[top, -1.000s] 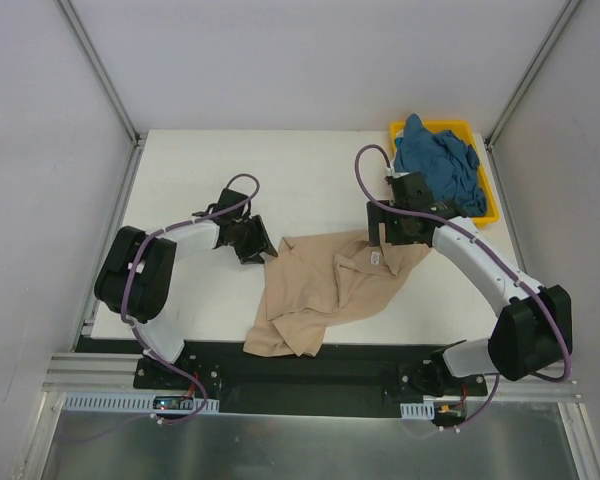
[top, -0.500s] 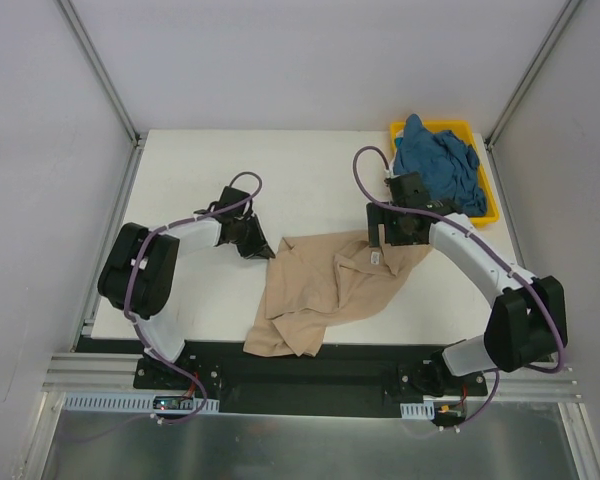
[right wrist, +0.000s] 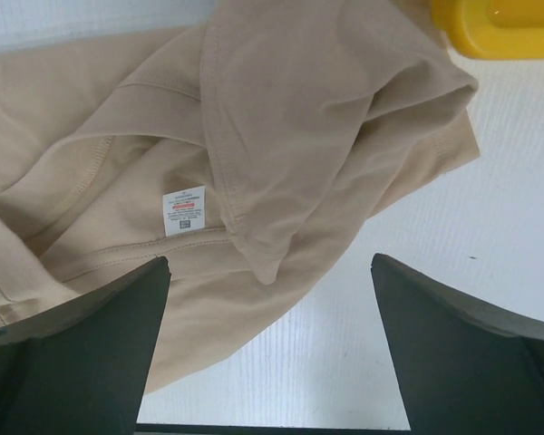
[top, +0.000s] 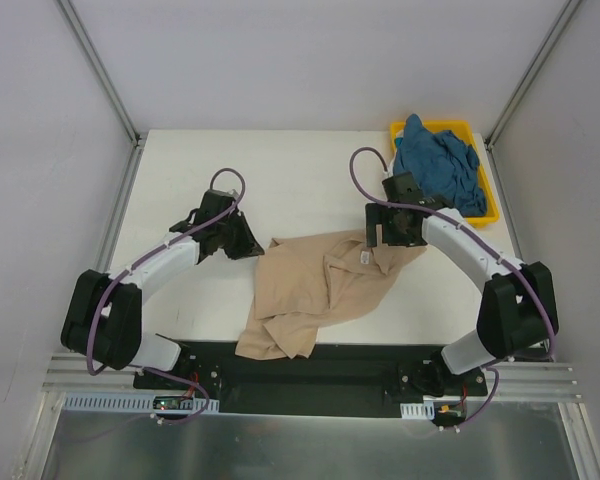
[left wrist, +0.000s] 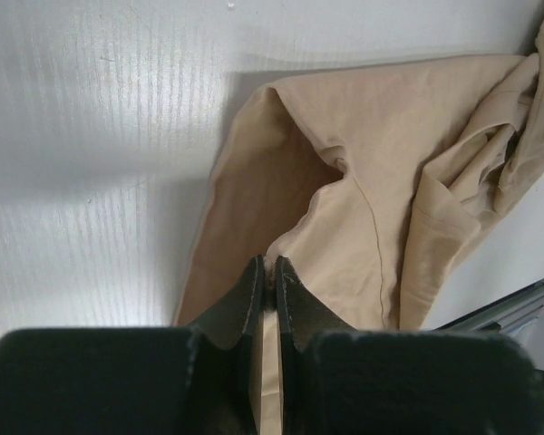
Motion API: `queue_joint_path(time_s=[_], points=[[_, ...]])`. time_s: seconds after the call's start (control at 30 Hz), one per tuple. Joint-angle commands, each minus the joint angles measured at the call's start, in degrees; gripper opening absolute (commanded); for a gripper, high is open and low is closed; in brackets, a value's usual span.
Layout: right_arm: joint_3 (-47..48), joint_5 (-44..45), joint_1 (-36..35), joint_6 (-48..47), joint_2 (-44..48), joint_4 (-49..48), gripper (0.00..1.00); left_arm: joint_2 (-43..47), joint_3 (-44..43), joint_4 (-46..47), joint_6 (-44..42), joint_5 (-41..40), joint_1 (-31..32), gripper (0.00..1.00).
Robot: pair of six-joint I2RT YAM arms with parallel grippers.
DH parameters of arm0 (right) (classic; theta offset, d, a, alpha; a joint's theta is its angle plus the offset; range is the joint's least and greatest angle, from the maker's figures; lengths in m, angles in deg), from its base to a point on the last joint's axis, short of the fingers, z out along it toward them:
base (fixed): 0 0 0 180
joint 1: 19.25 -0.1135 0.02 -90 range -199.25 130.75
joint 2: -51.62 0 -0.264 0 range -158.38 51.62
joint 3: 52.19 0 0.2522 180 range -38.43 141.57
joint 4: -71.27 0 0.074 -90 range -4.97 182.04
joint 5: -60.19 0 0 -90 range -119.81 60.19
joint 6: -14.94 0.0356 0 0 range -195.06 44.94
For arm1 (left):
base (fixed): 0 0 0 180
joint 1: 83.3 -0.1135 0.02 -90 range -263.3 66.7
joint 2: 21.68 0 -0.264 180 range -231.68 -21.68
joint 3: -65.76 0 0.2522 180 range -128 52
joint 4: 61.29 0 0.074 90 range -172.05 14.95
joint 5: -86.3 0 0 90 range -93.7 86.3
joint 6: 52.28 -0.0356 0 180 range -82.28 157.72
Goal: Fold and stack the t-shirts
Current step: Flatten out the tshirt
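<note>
The left fingers [left wrist: 252,288] pinch the left edge of the crumpled tan-beige cotton t-shirt [top: 315,290] at frame centre, probably to pull it flat. The right fingers [right wrist: 118,326] spread wide above its collar, empty. The teal-blue t-shirt [top: 438,165] lies heaped in the yellow plastic tray [top: 450,124], upper right.

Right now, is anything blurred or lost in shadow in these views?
Top external: even light, soft shadows. Left wrist: the left hand is dark and featureless up close, and a shadow falls on the table beside the tan shirt. Right wrist: the neck label is sharp, its print unreadable.
</note>
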Motion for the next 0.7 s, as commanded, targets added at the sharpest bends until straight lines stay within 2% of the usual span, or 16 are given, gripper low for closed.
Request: queue_joint_path(time_s=[0.0,0.1,0.4,0.43,0.6,0.67], points=[[1.1,-2.2,0.0,3.4,-1.2,-0.9,0.99,4.2,1.0,-2.3,-1.9,-2.0,0.3,0.00],[0.9,-3.5,-0.7,3.2,-2.2,-2.2,0.99,5.4,1.1,-3.0,-2.0,-2.3,0.3,0.00],[3.6,-0.9,-2.3,3.2,-9.9,-2.8,0.84,5.6,0.8,-3.9,-1.8,-2.3,0.3,0.00],[3.9,-0.7,-2.3,3.3,-10.7,-2.9,0.77,5.6,0.9,-4.0,-1.8,-2.4,0.3,0.00],[5.5,2.0,-2.3,4.5,-15.5,-3.1,0.66,6.1,1.0,-4.3,-1.6,-2.5,0.3,0.00],[5.7,3.4,-2.3,4.9,-16.7,-3.3,0.51,6.5,1.3,-4.3,-1.6,-2.6,0.3,0.00]])
